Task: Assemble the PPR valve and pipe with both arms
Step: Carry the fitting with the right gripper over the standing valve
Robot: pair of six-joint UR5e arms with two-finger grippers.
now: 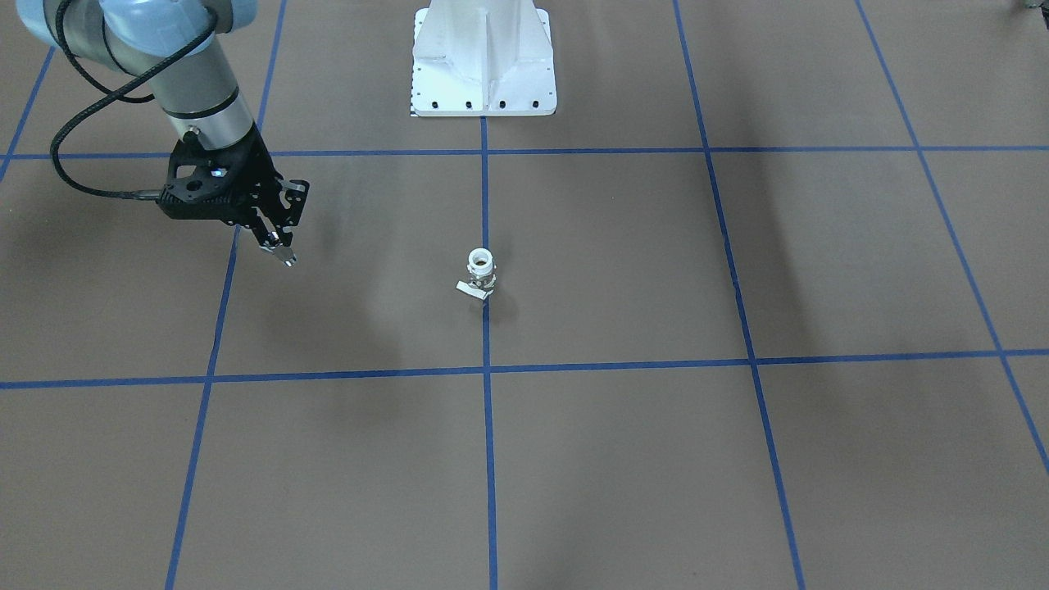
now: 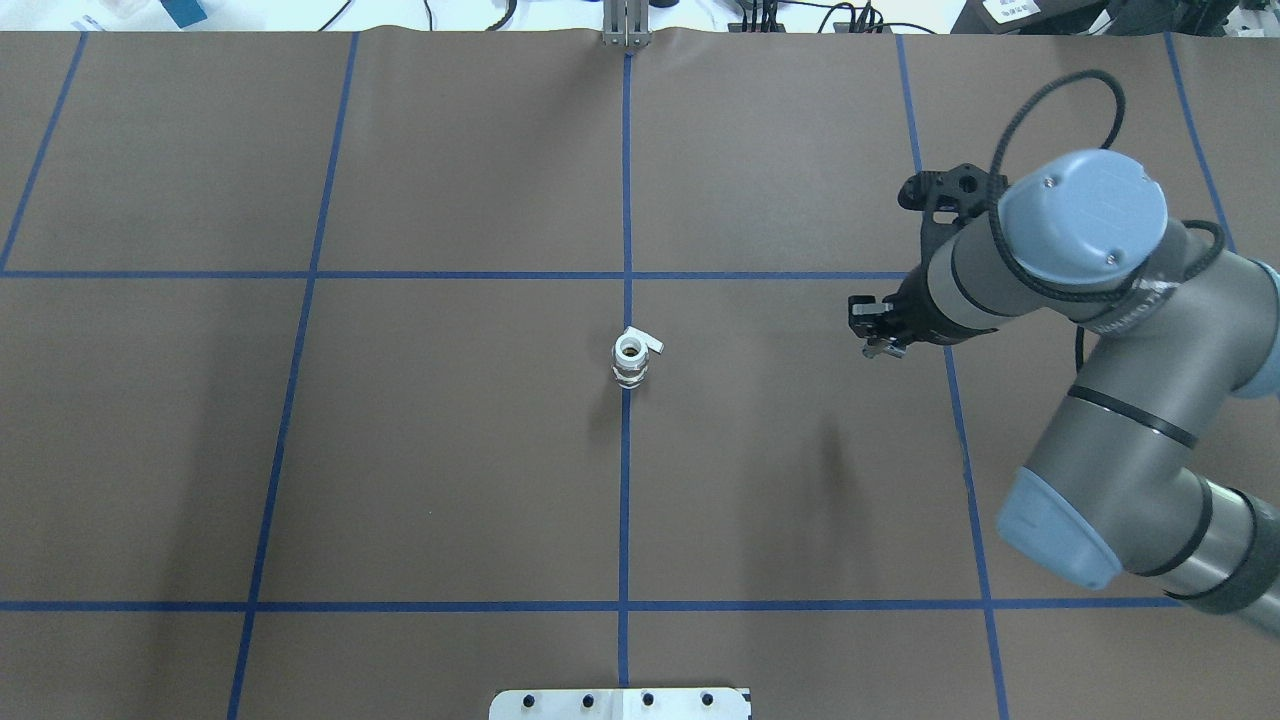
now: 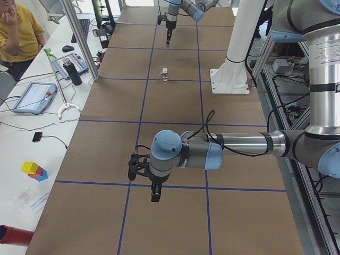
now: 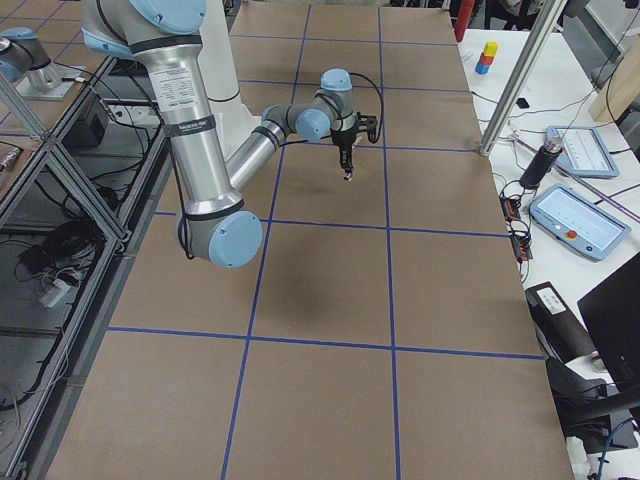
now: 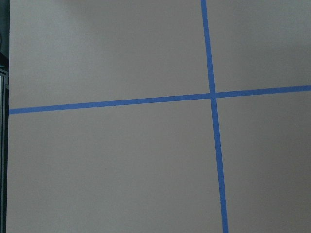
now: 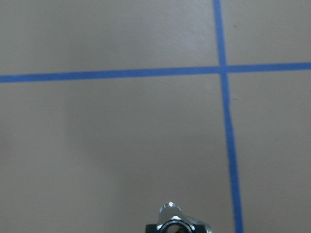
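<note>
The PPR valve [image 1: 481, 274] stands upright on the centre blue line, white end up and silver lever to one side; it also shows from overhead [image 2: 633, 358] and small in the exterior left view [image 3: 164, 73]. My right gripper [image 1: 279, 246] [image 2: 878, 345] hangs above the table, well to the valve's side, shut on the pipe [image 1: 285, 256], a shiny silver stub that shows at the bottom of the right wrist view [image 6: 170, 219]. My left gripper [image 3: 155, 195] hovers over a line crossing far toward the table's left end. I cannot tell whether it is open or shut.
The white bolted pedestal [image 1: 483, 74] stands at the robot's side of the table. A side bench with tablets, a black bottle [image 3: 74, 71], a metal post [image 3: 79, 37] and a seated person [image 3: 16, 26] runs along the far edge. Blue tape lines grid the brown table.
</note>
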